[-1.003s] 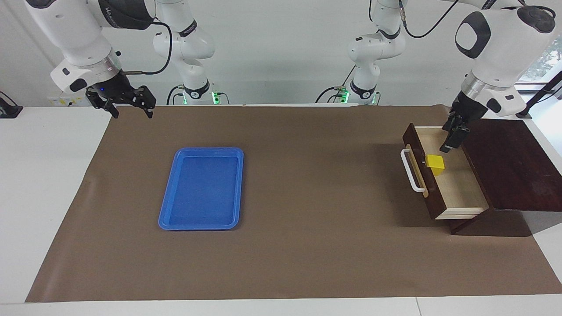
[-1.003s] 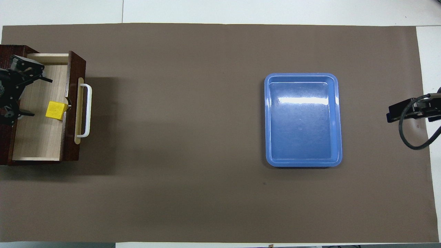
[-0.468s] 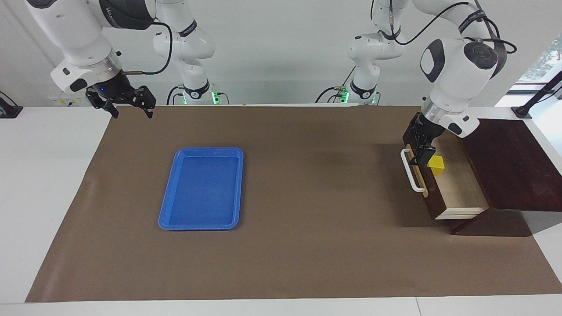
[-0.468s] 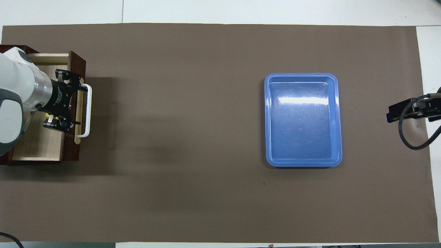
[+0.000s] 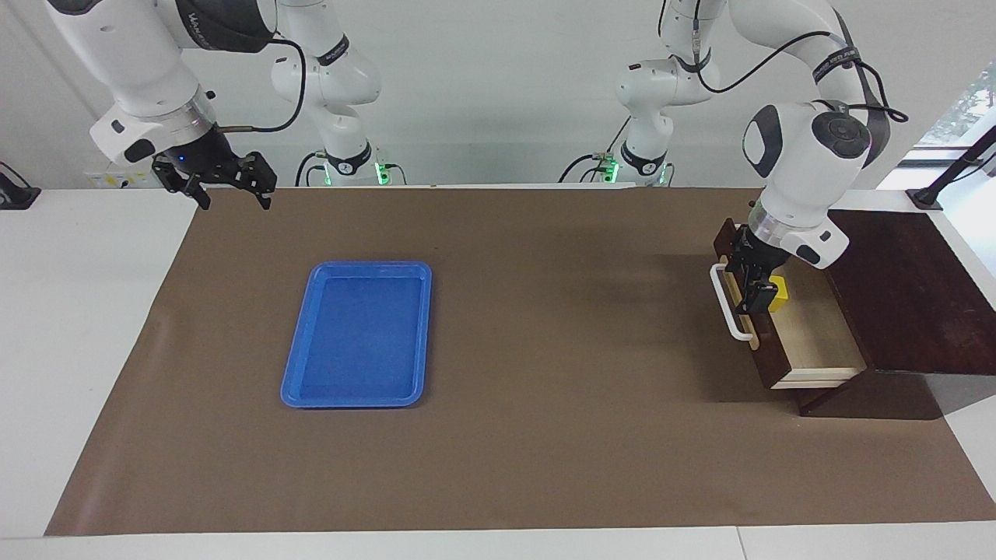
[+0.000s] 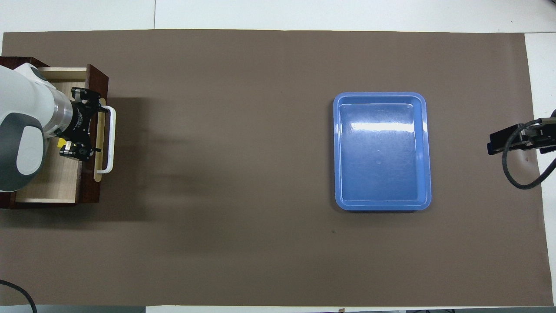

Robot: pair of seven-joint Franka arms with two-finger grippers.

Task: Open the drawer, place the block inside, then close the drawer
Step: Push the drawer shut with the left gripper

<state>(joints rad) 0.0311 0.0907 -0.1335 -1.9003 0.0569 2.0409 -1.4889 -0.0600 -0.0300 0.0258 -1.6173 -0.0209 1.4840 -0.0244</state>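
Within the past second the left gripper (image 5: pixel 753 281) has swung from above the inner part of the open drawer (image 5: pixel 809 330) out to its front panel, where it now hangs with fingers spread apart and empty, just over the panel's top edge and beside the white handle (image 5: pixel 727 303). The yellow block (image 5: pixel 776 292) lies inside the drawer on the pale floor, close against the front panel, so the remaining job appears to be pushing the drawer back into the dark cabinet (image 5: pixel 906 292); the gripper's position at the front suits that. The brown mat (image 5: pixel 545 350) in front of the drawer lies bare up to the blue tray (image 5: pixel 358 334). The right gripper (image 5: pixel 226 183) waits, open, over its own end of the table
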